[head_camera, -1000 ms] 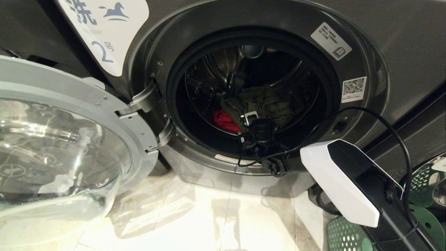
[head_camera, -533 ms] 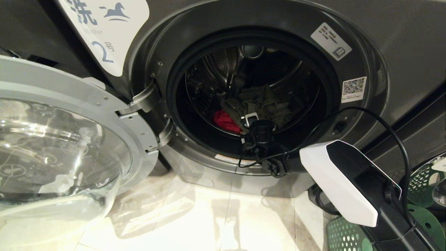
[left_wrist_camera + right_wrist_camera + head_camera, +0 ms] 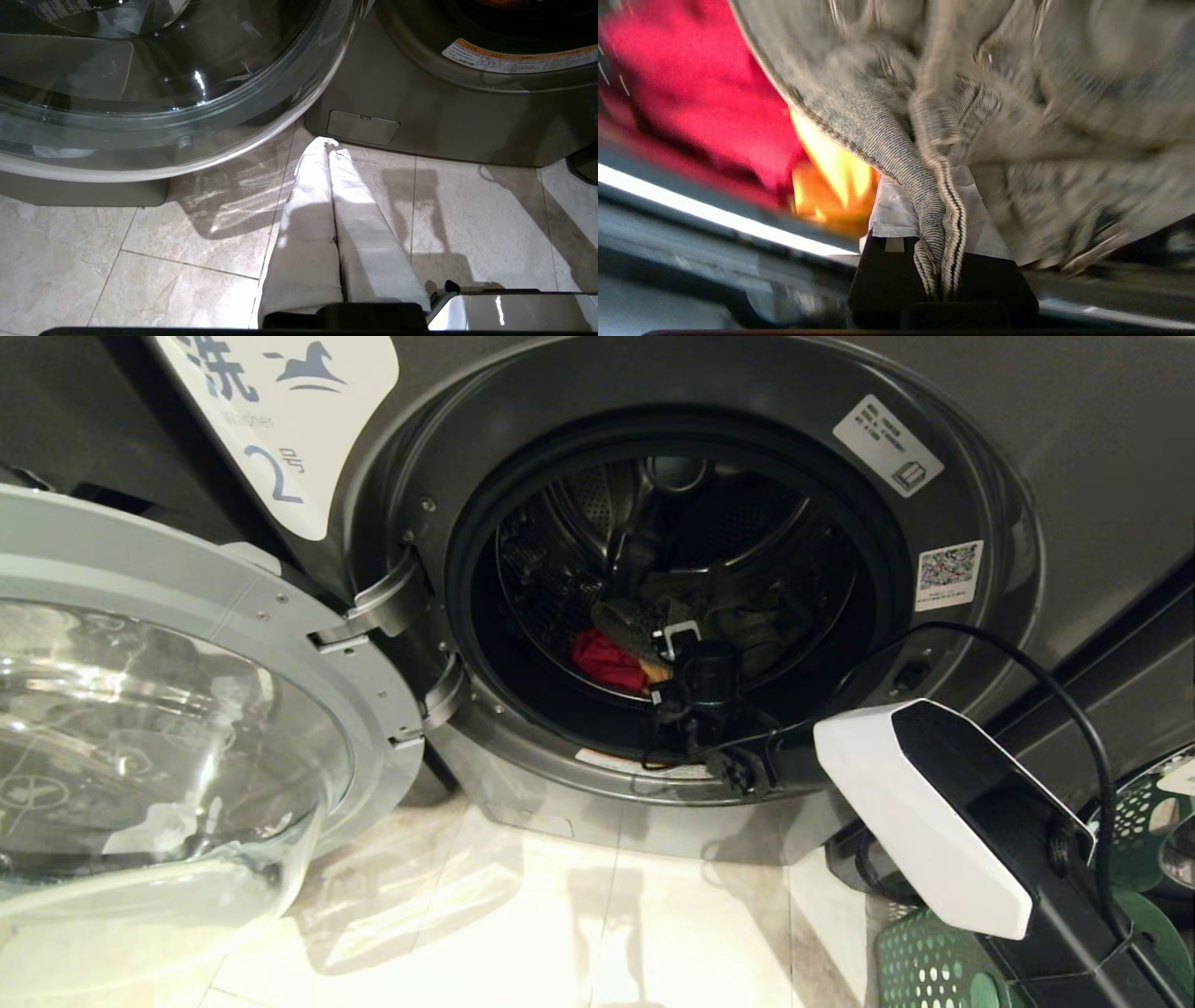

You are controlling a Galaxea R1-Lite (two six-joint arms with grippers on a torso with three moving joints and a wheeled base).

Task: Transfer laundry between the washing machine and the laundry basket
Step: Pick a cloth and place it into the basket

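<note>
Head view shows the glass door [image 3: 177, 747] swung wide to the left, so the drum of the washing machine [image 3: 1074, 448] is free to reach into. In the drum lie three cloths: one red piece [image 3: 607, 660], a sliver of one yellow-orange piece [image 3: 656, 670] beside it, and one olive-grey ribbed garment [image 3: 738, 607] on top. The right gripper [image 3: 680, 642] reaches through the opening, its fingers clamped on a fold of that ribbed garment, likely because it covers the rest. One green laundry basket [image 3: 920, 971] waits at the far right, under the arm. The left gripper [image 3: 329, 144] hangs over the floor tiles, fingers pressed together, empty.
</note>
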